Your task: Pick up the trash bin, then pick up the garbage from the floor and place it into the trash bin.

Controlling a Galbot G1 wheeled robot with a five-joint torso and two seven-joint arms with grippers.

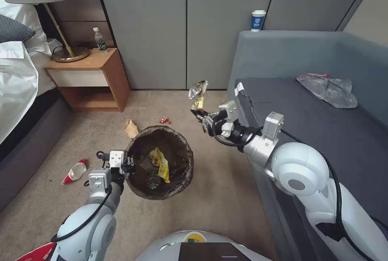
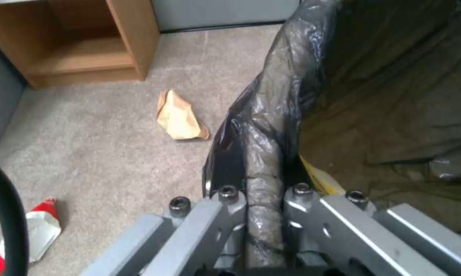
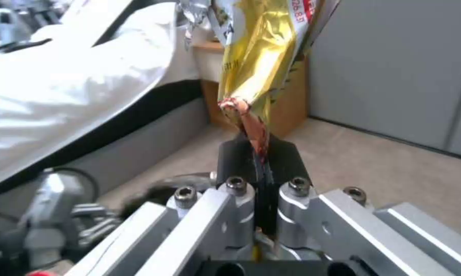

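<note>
1. One trash bin [image 1: 159, 163], bag-lined, held off the carpet by the left gripper [image 1: 130, 163], clamped on its left rim.
2. One yellow wrapper [image 1: 198, 93], pinched upright in the right gripper [image 1: 199, 113], raised beyond the bin beside the sofa [image 1: 323, 131].

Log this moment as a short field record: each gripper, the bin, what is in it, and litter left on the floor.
left gripper: shut on the trash bin's bag-lined rim, holding it up
right gripper: shut on a yellow snack wrapper, raised beside the sofa, not yet over the bin
bin contents: yellow wrapper, small bottle
floor litter: brown paper bag, red-white wrapper, small red piece
elsewhere: blue-and-white cup on the sofa back; bottle on the nightstand
</note>
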